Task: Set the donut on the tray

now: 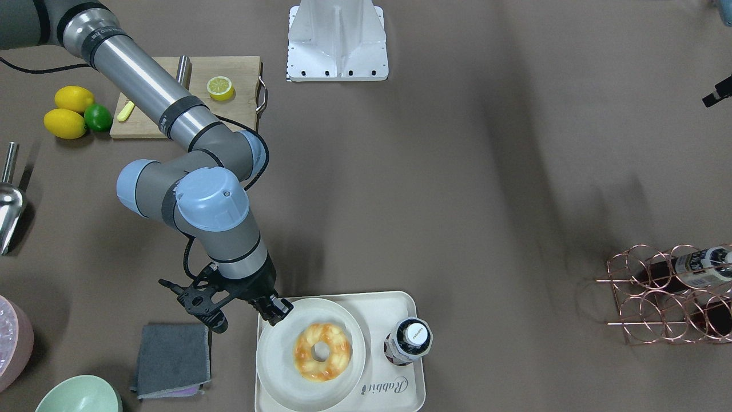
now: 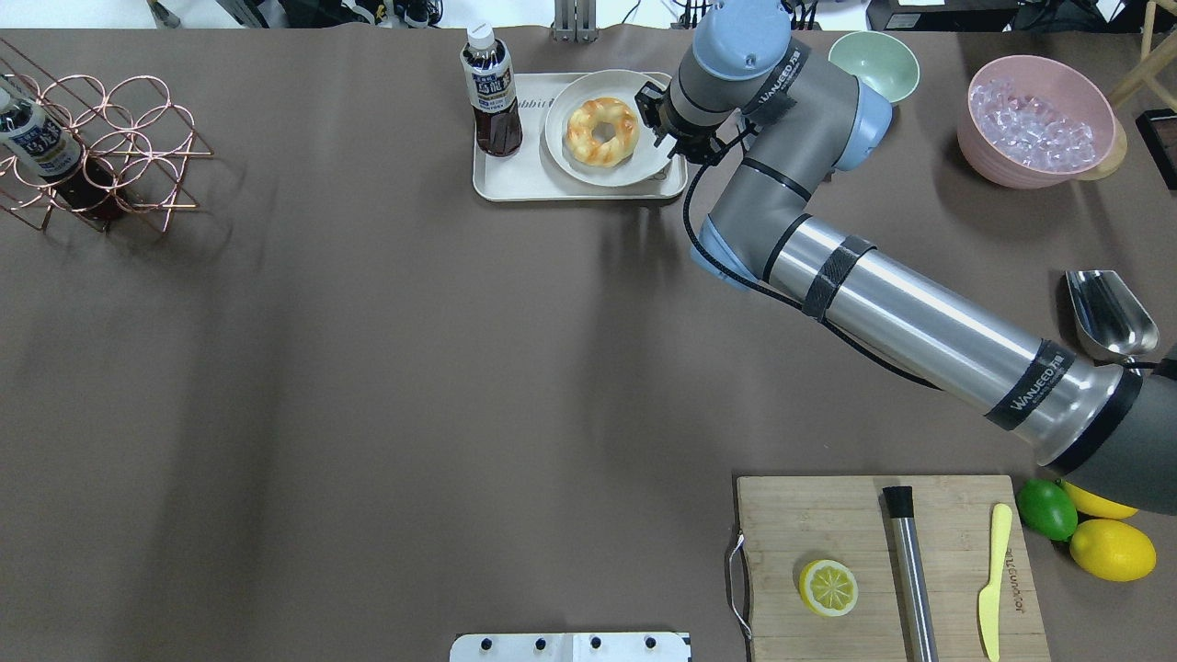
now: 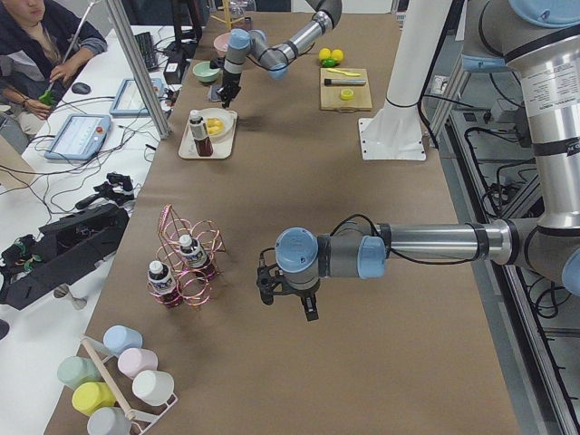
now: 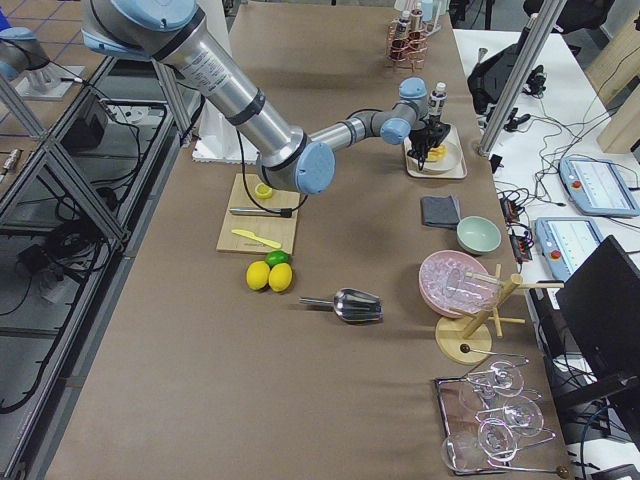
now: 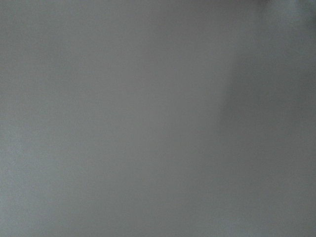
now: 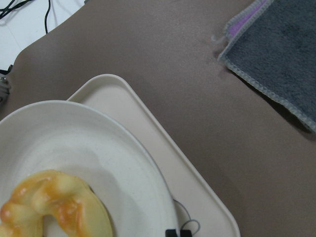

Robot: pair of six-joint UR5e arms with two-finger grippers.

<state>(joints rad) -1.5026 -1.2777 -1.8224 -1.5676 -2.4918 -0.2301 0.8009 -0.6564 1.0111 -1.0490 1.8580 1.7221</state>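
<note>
Overhead and front-facing cameras look down from opposite sides, sharing the tray (image 1: 394, 309).

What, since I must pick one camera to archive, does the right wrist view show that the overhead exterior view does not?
Only the right wrist view shows the grey cloth lying apart from the tray; in the overhead view the right arm hides it. Only the overhead view shows the bottle standing on the tray and the cutting board. Both show the donut on the plate, which sits on the tray.
</note>
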